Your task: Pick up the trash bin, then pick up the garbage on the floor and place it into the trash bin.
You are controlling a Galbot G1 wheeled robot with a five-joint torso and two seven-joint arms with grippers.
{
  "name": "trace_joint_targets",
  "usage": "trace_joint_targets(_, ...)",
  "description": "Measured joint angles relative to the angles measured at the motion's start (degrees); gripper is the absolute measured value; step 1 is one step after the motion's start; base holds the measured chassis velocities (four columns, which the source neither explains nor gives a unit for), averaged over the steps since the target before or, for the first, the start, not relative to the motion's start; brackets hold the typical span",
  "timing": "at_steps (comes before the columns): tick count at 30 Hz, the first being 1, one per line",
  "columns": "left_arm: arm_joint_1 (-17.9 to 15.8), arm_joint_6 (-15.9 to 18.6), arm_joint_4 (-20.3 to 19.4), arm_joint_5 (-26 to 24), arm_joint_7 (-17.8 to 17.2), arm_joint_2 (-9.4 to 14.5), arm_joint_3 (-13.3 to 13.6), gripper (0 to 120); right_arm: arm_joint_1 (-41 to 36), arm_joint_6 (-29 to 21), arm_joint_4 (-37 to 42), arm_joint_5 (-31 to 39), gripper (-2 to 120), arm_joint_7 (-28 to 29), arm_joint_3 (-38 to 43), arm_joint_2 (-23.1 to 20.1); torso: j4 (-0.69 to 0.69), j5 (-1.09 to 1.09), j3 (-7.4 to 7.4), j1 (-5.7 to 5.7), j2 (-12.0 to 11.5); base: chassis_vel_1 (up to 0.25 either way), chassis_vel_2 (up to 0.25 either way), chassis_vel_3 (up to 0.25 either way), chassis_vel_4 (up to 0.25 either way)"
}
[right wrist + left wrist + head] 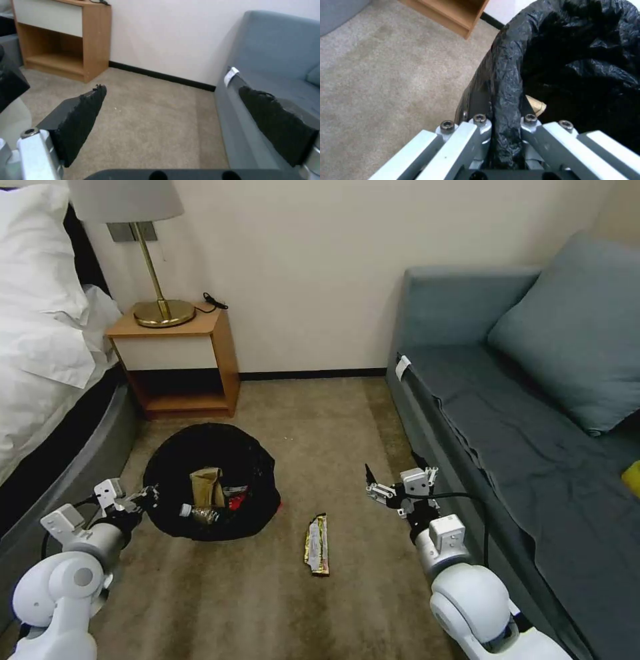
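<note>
The trash bin [167, 463], lined with a crinkly black bag, is at the left over the carpet. My left gripper [148, 495] is shut on its left rim; in the left wrist view the fingers [480, 122] pinch the black liner [506, 82]. Inside the bin lie a crumpled brown paper bag [205, 485], a clear bottle [199, 512] and a red wrapper [235, 501]. A long gold-green bar wrapper [317, 545] lies on the floor to the right of the bin. My right gripper [393, 468] hangs open above the carpet, right of that wrapper, with nothing between its pads [83, 112].
A wooden nightstand [180, 360] with a brass lamp [160, 310] stands against the back wall. The bed [40, 367] runs along the left and a grey-blue sofa [507, 433] along the right, close to my right arm. Bare carpet lies between them.
</note>
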Motion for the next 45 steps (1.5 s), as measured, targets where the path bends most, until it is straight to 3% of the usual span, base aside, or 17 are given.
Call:
trace_joint_targets(10, 0.21, -0.12, 1.07, 1.47, 1.09, 1.07, -1.42, 4, 10.73, 1.82, -10.05, 7.32, 100, -1.30, -7.54, -4.08, 0.00, 0.00, 0.00, 0.00, 0.00, 0.000, 0.000, 0.000, 0.000)
trace_joint_targets(13, 0.23, -0.38, 1.53, 2.69, 1.62, 1.38, -2.01, 4, 17.20, 1.63, -15.14, 12.25, 100, -1.92, -13.82, -4.88, 0.00, 0.00, 0.00, 0.00, 0.00, 0.000, 0.000, 0.000, 0.000)
trace_joint_targets(20, 0.56, -0.76, 2.09, 4.09, 2.75, 1.86, -2.87, 4, 28.67, -4.68, -21.69, 23.93, 100, -2.65, -23.22, -4.33, 0.01, 0.00, 0.00, 0.00, 0.00, 0.000, 0.000, 0.000, 0.000)
trace_joint_targets(23, 0.60, -0.98, 2.45, 4.12, 3.41, 2.46, -3.06, 4, 34.92, -8.76, -25.87, 34.09, 100, -2.69, -27.49, -3.13, 0.02, -0.02, 0.00, 0.00, 0.00, 0.000, 0.000, 0.000, 0.000)
trace_joint_targets(24, 0.60, -0.98, 2.45, 4.12, 3.41, 2.46, -3.06, 4, 34.92, -8.76, -25.87, 34.09, 100, -2.69, -27.49, -3.13, 0.02, -0.02, 0.00, 0.00, 0.00, 0.000, 0.000, 0.000, 0.000)
trace_joint_targets(27, 0.30, -1.20, 3.13, 3.95, 3.98, 3.18, -3.08, 4, 38.95, -14.73, -30.08, 44.41, 100, -4.96, -29.93, -1.52, 0.01, -0.01, 0.00, 0.00, 0.00, 0.000, 0.000, 0.000, 0.000)
trace_joint_targets(34, 0.12, -1.85, 4.84, 3.38, 4.96, 3.92, -3.66, 4, 40.45, -21.88, -35.60, 57.74, 100, -5.71, -30.21, 1.69, 0.00, -0.01, 0.00, 0.00, 0.01, 0.000, 0.000, 0.000, 0.000)
trace_joint_targets(45, 0.67, -2.52, 6.73, 2.29, 5.98, 5.28, -4.58, 4, 38.88, -25.18, -43.68, 58.87, 100, -6.72, -28.77, 9.19, 0.01, -0.01, 0.00, 0.00, 0.01, 0.000, 0.000, 0.000, 0.000)
